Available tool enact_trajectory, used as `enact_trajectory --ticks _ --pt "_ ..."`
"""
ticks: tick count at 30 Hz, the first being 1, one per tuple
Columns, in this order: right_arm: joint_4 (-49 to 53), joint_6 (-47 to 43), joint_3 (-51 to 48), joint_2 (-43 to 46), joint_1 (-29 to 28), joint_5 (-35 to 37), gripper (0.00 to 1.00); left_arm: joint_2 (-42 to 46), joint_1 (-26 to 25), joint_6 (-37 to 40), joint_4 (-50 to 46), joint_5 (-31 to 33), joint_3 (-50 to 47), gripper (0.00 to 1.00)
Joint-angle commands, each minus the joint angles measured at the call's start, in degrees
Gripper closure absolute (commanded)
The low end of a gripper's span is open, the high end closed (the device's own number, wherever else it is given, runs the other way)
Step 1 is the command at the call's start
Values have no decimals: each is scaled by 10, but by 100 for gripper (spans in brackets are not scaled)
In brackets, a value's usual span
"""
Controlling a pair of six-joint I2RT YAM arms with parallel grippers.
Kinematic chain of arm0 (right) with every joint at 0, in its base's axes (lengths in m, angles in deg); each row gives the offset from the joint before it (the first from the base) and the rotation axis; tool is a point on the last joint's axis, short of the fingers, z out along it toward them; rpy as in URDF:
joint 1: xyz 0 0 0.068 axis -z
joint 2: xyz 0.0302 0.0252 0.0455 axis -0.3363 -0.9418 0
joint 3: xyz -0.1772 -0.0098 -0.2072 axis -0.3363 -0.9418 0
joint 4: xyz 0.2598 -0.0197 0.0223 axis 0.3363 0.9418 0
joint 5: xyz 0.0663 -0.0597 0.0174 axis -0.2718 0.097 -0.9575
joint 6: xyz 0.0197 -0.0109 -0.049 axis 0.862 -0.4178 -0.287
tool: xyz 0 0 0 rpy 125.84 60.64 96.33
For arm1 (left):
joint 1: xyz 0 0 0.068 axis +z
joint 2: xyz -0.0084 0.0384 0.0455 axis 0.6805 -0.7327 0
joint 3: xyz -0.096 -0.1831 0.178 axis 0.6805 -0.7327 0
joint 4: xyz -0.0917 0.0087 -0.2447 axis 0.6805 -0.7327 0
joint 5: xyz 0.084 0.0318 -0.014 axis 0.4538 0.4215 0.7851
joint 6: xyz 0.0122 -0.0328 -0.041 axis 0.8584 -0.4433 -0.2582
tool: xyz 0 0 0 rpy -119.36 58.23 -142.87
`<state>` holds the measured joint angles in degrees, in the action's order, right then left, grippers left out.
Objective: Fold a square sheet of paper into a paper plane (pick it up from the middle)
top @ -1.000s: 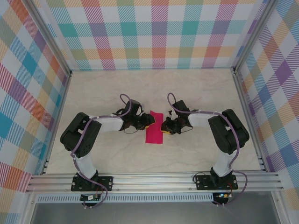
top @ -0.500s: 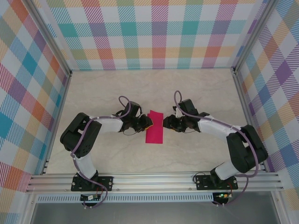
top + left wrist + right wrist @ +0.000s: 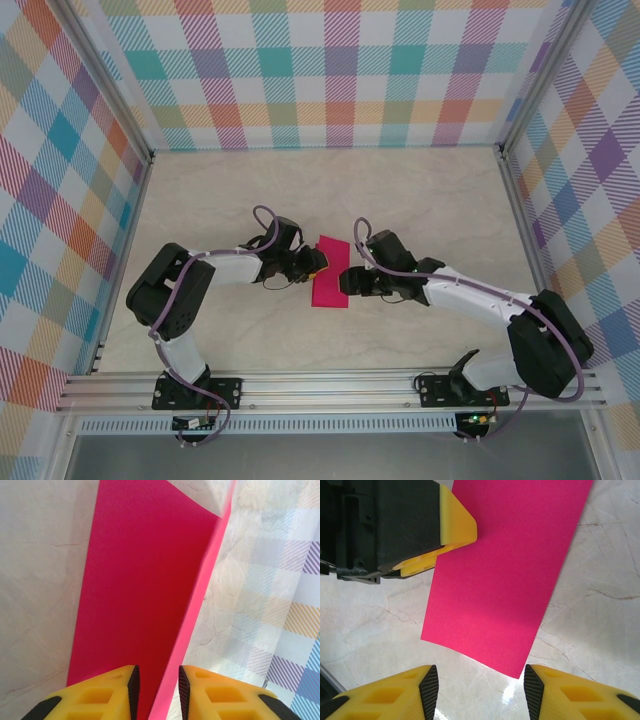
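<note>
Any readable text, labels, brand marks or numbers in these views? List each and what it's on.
No readable text in any view.
square sheet of paper: plain pink, no print.
left gripper, right gripper: no markings seen.
walls: plaid pattern, no lettering.
small board below the left arm's base: too small to tell.

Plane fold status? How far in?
Done: the square sheet of paper lies on the table as a narrow strip, apparently folded once in half. In hand: the left gripper has the strip's edge between its fingers, though it is unclear whether it grips; the right gripper is open just short of the strip's corner. Left: nose folds, centre crease and wings. There is no dart shape yet.
</note>
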<state>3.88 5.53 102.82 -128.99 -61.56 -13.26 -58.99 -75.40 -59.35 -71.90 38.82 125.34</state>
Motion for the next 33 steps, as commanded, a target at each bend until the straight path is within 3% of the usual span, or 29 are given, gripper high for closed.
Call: enact_trajectory --ticks 1,13,29,33 --pt "7 -30 -5 19 -30 48 47 27 -2 -15 5 -29 0 70" --pt "11 -60 -2 21 -117 135 37 23 -2 -35 6 -47 -2 68" --pt "-2 -54 -5 17 -126 141 36 21 -5 -25 -14 -62 -15 61" --pt "-3 -52 -1 12 -126 140 36 20 -7 -21 -18 -63 -12 64"
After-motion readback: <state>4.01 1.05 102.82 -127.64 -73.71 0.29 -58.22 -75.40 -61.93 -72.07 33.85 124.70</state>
